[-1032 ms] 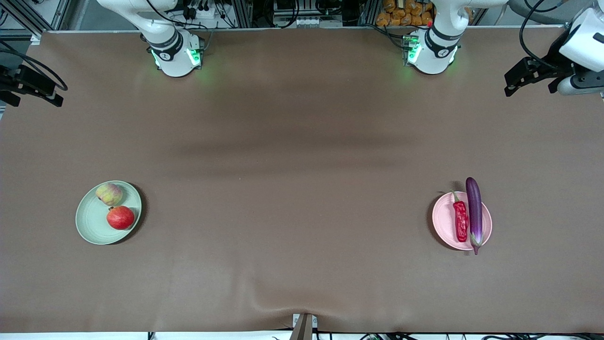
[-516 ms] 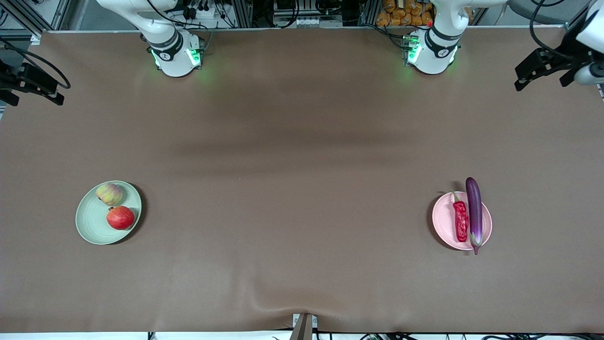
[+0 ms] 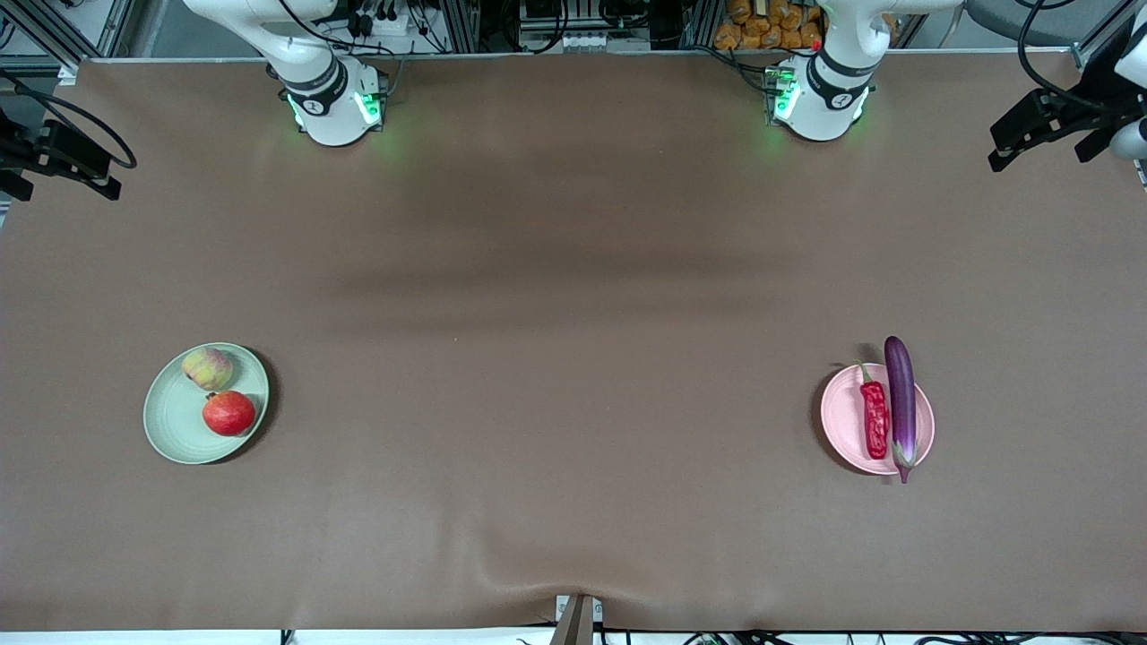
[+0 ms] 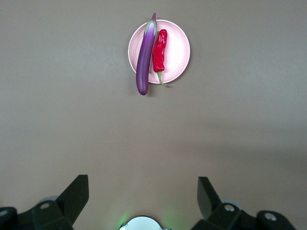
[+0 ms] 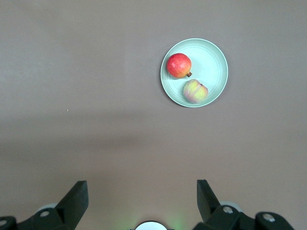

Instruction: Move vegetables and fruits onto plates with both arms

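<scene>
Left pincer (image 3: 1044,134) risen toward table corner, open; right pincer (image 3: 63,166) open.

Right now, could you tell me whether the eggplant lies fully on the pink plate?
No: the eggplant rests on the pink plate with both ends overhanging its rim.

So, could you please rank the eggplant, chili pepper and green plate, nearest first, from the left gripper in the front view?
From the left gripper:
1. eggplant, on the pink plate.
2. chili pepper, beside it.
3. green plate, right arm's end.
</scene>
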Action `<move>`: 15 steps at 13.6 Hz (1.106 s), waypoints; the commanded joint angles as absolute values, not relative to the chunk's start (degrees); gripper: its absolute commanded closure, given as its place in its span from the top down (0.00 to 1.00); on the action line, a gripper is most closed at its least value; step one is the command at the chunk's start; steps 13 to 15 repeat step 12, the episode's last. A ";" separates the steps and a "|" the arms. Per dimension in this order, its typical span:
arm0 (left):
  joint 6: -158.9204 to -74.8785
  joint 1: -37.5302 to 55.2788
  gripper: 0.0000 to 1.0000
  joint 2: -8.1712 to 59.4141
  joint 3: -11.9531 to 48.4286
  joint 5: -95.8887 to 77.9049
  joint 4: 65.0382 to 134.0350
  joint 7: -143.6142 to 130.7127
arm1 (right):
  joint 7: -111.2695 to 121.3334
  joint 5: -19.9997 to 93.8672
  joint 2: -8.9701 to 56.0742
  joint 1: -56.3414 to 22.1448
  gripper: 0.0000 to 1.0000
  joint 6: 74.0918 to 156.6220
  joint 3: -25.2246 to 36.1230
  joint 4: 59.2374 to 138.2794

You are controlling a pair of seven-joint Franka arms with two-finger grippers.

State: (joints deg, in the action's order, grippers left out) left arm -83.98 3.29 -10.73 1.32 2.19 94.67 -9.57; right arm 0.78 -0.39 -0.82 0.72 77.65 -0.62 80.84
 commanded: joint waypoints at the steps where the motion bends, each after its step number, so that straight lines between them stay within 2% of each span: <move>1: -82.18 2.55 1.00 -9.93 1.85 1.14 92.81 -8.61 | 1.32 -0.27 -1.67 0.62 1.00 78.40 -0.62 82.27; 4: -82.09 2.81 1.00 -10.02 1.67 1.14 92.90 -8.53 | 1.41 3.78 -1.49 0.97 1.00 80.94 -0.18 83.40; 15: -81.21 2.81 1.00 -10.11 1.49 1.14 93.16 -8.53 | 1.41 3.60 -1.58 2.63 1.00 80.34 0.26 84.81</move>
